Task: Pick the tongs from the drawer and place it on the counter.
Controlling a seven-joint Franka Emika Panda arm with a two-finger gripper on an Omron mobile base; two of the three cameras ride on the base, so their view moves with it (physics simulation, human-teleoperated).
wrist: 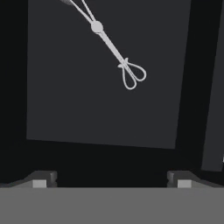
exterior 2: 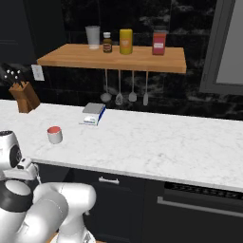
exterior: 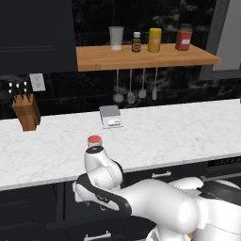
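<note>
Hand view: tongs [wrist: 114, 51] on dark drawer [wrist: 87, 100] floor, tool [wrist: 111, 179] spread wide above, apart.

Wooden shelf [exterior: 141, 57] on black wall [exterior: 188, 89]

A long white marble countertop [exterior: 179, 132] runs across the scene. On it, at the far left, stands a wooden knife block [exterior: 27, 112]; near the middle sits a small grey scale [exterior: 110, 116], and closer to the near edge a white cup with a red top [exterior: 94, 140]. Above, a brown wooden shelf [exterior: 141, 59] carries a pale tumbler [exterior: 116, 37], a dark bottle [exterior: 136, 42], a yellow jar [exterior: 154, 39] and a red jar [exterior: 183, 37]. Four steel utensils [exterior: 135, 87] hang beneath it. The white arm [exterior: 141, 197] bends low in front of the black cabinet fronts [exterior: 162, 174].
</note>
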